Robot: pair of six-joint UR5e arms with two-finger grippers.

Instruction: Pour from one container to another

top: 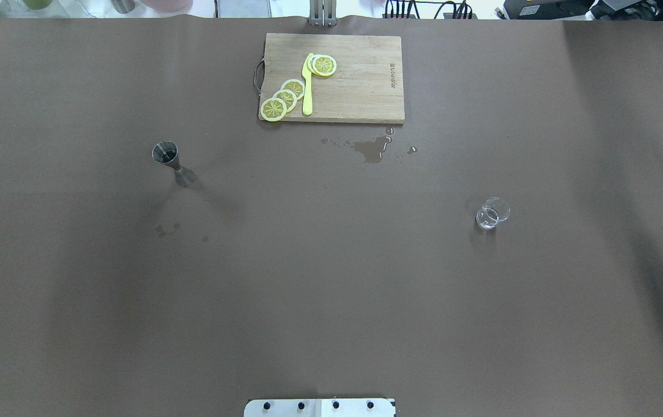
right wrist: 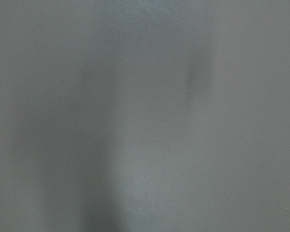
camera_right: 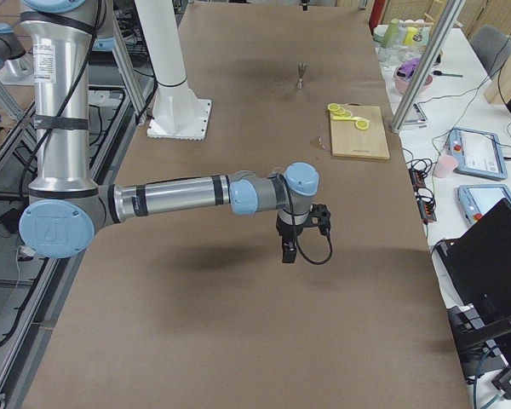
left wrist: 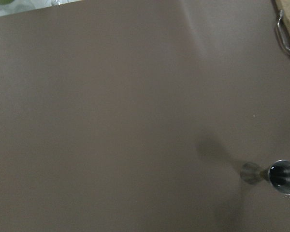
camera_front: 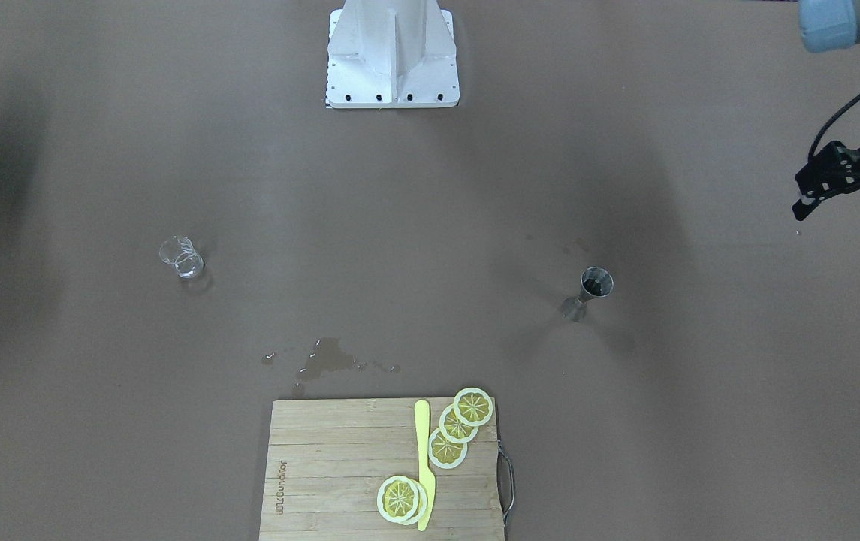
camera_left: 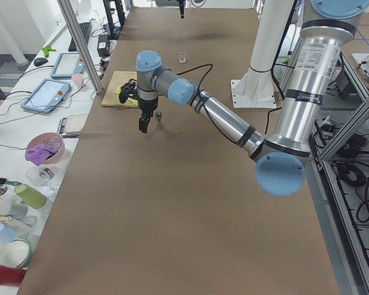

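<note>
The clear glass cup (camera_front: 182, 258) stands upright on the brown table, also in the overhead view (top: 492, 213), with nothing holding it. The metal jigger (camera_front: 591, 289) stands upright on the other side (top: 172, 162), and the left wrist view catches its dark mouth (left wrist: 282, 176). My left gripper (camera_front: 840, 213) hangs open and empty above the table, well off to the side of the jigger. My right gripper (camera_right: 288, 251) hovers above the table's far end, away from the cup; I cannot tell whether it is open or shut. The right wrist view shows only bare table.
A wooden cutting board (top: 360, 87) with lemon slices (top: 285, 98) and a yellow knife (top: 307, 87) lies at the operators' side. A wet spill (top: 373, 149) sits just in front of the board. The robot's base plate (camera_front: 392, 75) is at mid-table.
</note>
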